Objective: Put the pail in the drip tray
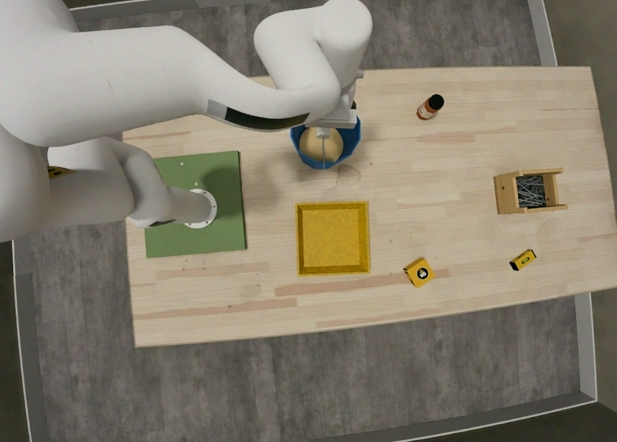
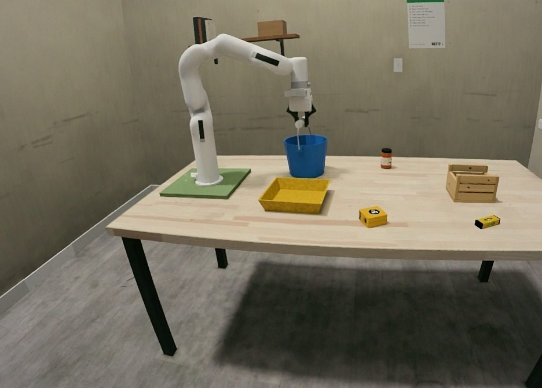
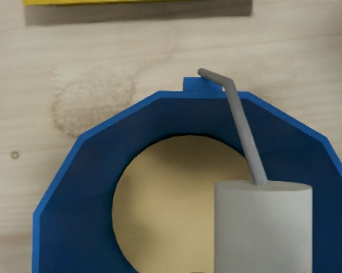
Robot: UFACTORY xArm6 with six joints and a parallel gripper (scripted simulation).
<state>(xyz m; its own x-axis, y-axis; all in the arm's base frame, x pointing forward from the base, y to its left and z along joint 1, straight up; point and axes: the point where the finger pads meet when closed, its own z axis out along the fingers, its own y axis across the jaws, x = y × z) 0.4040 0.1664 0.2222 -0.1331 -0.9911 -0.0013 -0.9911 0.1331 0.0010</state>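
Note:
The blue pail [image 1: 324,143] stands upright on the table behind the yellow drip tray [image 1: 333,237]. It also shows in the side view [image 2: 305,155] and fills the wrist view [image 3: 184,183]. Its grey wire handle [image 3: 239,125] stands raised, with a pale cylindrical grip [image 3: 263,226] at the top. My gripper [image 2: 300,122] is straight above the pail and is shut on that handle grip. The tray [image 2: 294,194] is empty and lies in front of the pail; only its edge [image 3: 137,1] shows in the wrist view.
An orange-labelled bottle [image 1: 429,107] stands to the right of the pail. A wooden crate of nails [image 1: 530,190] sits far right. A yellow tape measure [image 1: 418,272] and a small yellow level [image 1: 522,260] lie near the front. My green base plate [image 1: 196,204] is left.

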